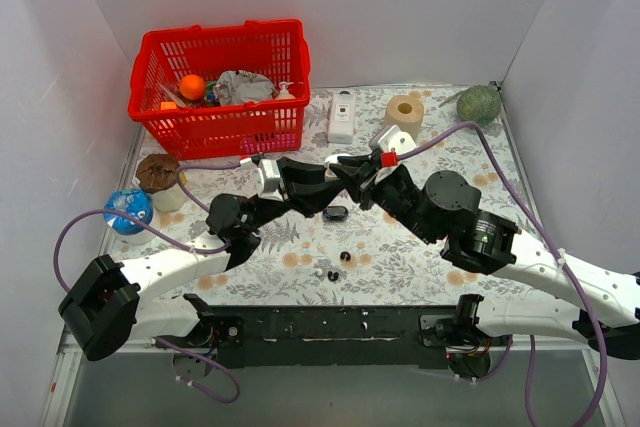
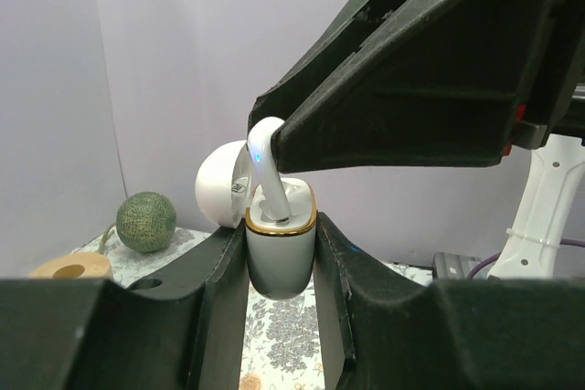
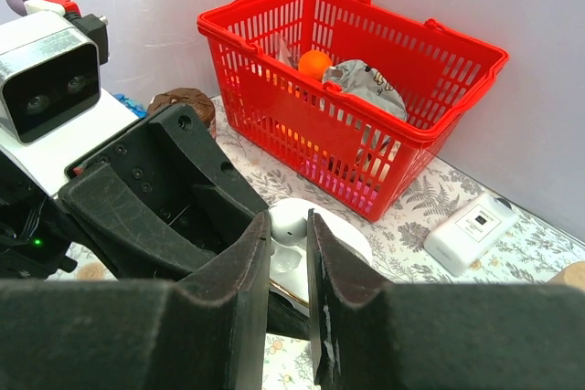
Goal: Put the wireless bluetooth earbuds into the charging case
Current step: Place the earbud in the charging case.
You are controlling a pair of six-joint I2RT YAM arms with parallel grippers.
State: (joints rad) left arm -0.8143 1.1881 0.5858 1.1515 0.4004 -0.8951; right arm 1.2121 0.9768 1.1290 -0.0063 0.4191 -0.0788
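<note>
The white charging case (image 2: 280, 258), gold-rimmed with its lid (image 2: 219, 191) swung open to the left, stands upright between the fingers of my left gripper (image 2: 281, 233), which is shut on it. A white earbud (image 2: 265, 166) has its stem down in the case's opening. My right gripper (image 3: 288, 223) is shut on that earbud's head (image 3: 292, 221), directly over the case (image 3: 306, 271). In the top view both grippers meet above the table's middle (image 1: 335, 175). Several tiny loose earbuds (image 1: 333, 267) lie on the cloth in front.
A small black case (image 1: 335, 213) lies below the grippers. A red basket (image 1: 220, 87) with oddments stands back left, a white box (image 1: 342, 117), tape roll (image 1: 405, 112) and green ball (image 1: 479, 104) along the back. A blue globe (image 1: 128, 209) and cup (image 1: 160, 179) sit left.
</note>
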